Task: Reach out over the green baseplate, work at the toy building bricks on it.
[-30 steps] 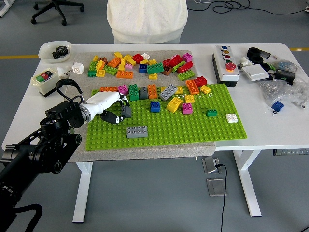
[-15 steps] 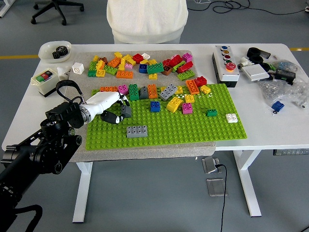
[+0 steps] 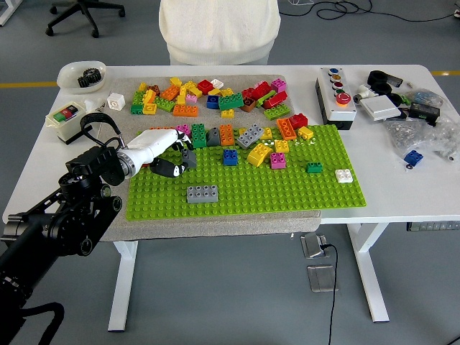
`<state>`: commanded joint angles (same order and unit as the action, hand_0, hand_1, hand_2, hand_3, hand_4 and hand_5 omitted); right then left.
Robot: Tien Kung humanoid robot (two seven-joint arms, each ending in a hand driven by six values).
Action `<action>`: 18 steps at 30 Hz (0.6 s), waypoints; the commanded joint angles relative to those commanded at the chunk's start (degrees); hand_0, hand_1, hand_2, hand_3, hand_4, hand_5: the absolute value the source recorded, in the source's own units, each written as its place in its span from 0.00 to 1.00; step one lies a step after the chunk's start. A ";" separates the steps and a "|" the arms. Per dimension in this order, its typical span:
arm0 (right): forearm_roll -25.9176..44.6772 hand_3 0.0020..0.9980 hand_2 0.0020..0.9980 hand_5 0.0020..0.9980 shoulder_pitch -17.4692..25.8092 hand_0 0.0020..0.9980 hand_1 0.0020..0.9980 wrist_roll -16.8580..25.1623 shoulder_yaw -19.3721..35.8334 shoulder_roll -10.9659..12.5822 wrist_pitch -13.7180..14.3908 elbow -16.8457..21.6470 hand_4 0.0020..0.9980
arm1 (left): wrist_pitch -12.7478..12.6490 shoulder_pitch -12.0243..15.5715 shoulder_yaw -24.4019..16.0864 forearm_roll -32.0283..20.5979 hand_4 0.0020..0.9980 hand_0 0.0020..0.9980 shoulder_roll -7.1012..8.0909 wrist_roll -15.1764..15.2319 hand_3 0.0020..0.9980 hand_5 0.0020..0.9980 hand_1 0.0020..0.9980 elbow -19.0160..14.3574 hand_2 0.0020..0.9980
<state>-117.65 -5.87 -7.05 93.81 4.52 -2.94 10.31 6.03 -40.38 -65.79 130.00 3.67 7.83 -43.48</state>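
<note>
The green baseplate (image 3: pixel 287 188) lies on a grey mat in the middle of the table. My left hand (image 3: pixel 175 159), white-shelled with black fingers, reaches in from the left over the plate's far left corner. Its fingers are curled on a small dark grey brick (image 3: pixel 190 159) that sits low over the studs. A light grey two-by-four brick (image 3: pixel 202 193) stands just in front of the hand. Several coloured bricks (image 3: pixel 241 136) line the plate's far edge. A blue brick (image 3: pixel 230 157), a small green one (image 3: pixel 314 167) and a white one (image 3: pixel 344 175) stand further right.
A pile of loose bricks (image 3: pixel 208 97) lies on the mat behind the plate. A button box (image 3: pixel 336 97) and assorted parts sit at the right. A white bowl (image 3: pixel 81 75) and a red-green switch box (image 3: pixel 65 120) sit at the left. A white chair stands at the far side.
My left hand has shifted a little up and away over the plate's far left corner, and the dark grey brick has moved along with it.
</note>
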 joint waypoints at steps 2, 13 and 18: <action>0.01 0.53 0.62 0.52 0.01 0.73 0.61 0.00 0.01 0.01 0.00 0.00 0.72 | 0.11 0.02 -0.07 0.00 0.41 0.68 0.01 -0.03 0.54 0.16 0.65 -0.26 0.54; 0.31 0.53 0.62 0.52 -0.02 0.73 0.61 0.01 0.10 0.08 0.06 0.00 0.72 | 1.66 0.84 -0.77 0.00 0.41 0.68 0.52 -0.57 0.55 0.17 0.65 -3.21 0.54; 0.36 0.53 0.62 0.52 0.03 0.73 0.61 0.03 0.23 0.17 0.12 0.00 0.72 | 2.76 1.79 -1.74 0.00 0.41 0.68 1.07 -1.14 0.55 0.17 0.64 -6.13 0.54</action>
<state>-117.29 -5.84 -7.02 94.04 4.69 -2.82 10.31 8.79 -38.59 -67.53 130.00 4.74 6.70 -49.60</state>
